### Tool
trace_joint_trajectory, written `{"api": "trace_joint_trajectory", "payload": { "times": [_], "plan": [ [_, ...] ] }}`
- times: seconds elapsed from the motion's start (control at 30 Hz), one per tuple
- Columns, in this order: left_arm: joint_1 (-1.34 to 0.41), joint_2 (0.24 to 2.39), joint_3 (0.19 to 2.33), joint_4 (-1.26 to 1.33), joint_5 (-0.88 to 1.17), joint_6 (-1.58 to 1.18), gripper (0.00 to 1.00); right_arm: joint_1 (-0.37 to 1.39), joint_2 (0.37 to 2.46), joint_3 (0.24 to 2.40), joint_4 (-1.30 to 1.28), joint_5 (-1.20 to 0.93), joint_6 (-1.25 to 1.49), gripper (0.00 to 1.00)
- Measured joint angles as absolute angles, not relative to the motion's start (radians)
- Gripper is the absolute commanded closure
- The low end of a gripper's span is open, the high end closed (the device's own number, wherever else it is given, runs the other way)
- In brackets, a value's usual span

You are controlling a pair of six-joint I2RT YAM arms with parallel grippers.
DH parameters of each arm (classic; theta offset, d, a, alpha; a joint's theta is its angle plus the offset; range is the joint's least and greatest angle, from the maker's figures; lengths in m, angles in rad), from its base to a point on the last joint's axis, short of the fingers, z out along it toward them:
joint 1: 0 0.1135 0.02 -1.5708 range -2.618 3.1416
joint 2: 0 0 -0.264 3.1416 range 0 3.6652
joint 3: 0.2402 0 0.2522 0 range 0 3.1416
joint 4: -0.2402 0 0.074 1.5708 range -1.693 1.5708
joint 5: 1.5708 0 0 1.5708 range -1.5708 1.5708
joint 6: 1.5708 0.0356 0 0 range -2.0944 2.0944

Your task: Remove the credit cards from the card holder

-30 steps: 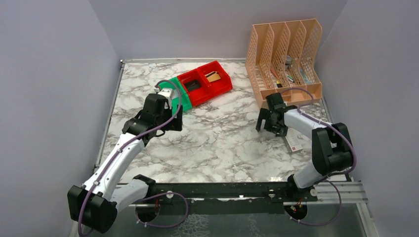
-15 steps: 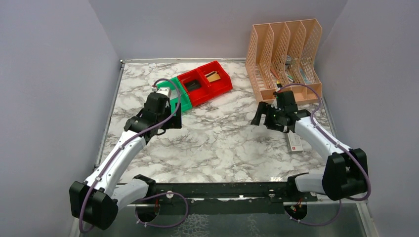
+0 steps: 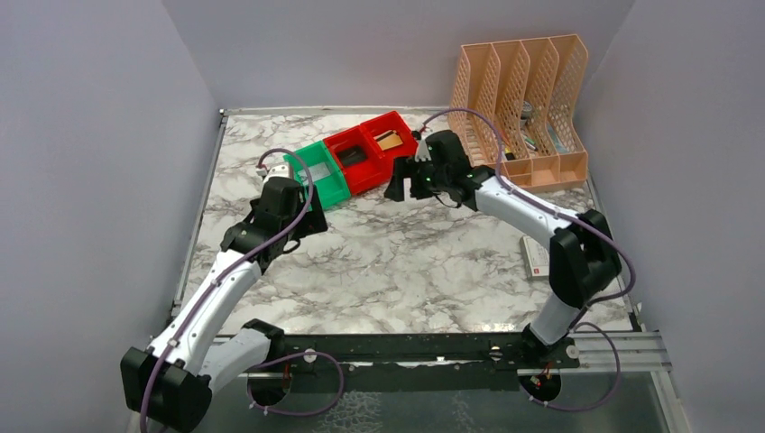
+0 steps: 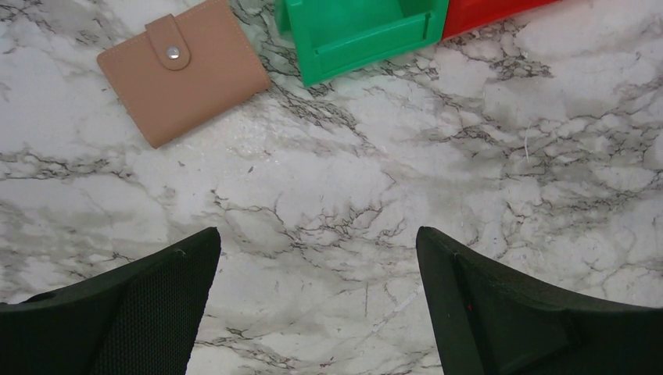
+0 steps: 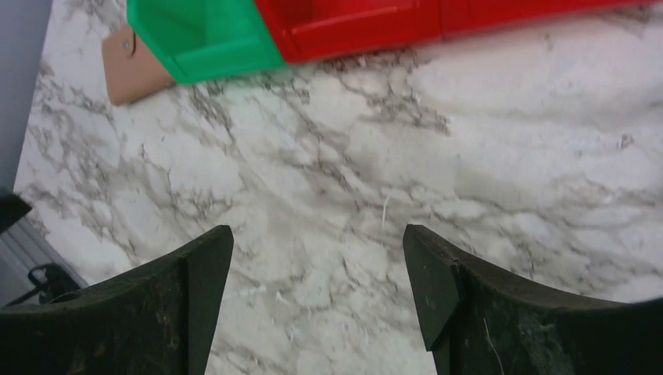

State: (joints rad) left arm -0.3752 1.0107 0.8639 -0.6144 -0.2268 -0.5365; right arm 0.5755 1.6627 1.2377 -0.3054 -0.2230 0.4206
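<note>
Right tool (image 5: 317, 230) swung over to red plastic bins (image 5: 367, 27). Shut tan leather card holder (image 4: 184, 70) lies ahead-left of left tool (image 4: 317, 233), the nearer. Both tools spread.

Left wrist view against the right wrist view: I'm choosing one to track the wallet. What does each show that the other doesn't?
Only left wrist: the whole closed card holder, snap included. Only right wrist: the red bin's long front and a grey wall. Both: green bin, marble table, some of the card holder.

lab test cell: grey partition walls (image 3: 99, 180), marble-print tabletop (image 3: 406, 262), mounting rail (image 3: 406, 345)
</note>
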Motion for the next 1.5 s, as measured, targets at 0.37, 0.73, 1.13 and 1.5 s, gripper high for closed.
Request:
{"api": "trace_joint_trajectory", "payload": {
  "times": [0.37,0.73,1.13,1.5],
  "plan": [
    [-0.375,0.765,0.802,-0.614,-0.333,-0.566,0.01,0.594,2.074,1.708,-0.286,-0.026,0.355,0.39],
    [-0.375,0.706,0.783,-0.599,-0.352,-0.545,0.01,0.594,2.278,1.943,-0.328,0.003,0.284,0.5],
    [-0.375,0.71,0.783,-0.593,-0.34,-0.522,0.01,0.602,2.386,2.062,-0.406,0.09,0.247,0.71],
    [-0.375,0.72,0.783,-0.592,-0.33,-0.517,0.01,0.644,2.236,1.796,-0.31,0.247,0.269,0.82]
  ]
}}
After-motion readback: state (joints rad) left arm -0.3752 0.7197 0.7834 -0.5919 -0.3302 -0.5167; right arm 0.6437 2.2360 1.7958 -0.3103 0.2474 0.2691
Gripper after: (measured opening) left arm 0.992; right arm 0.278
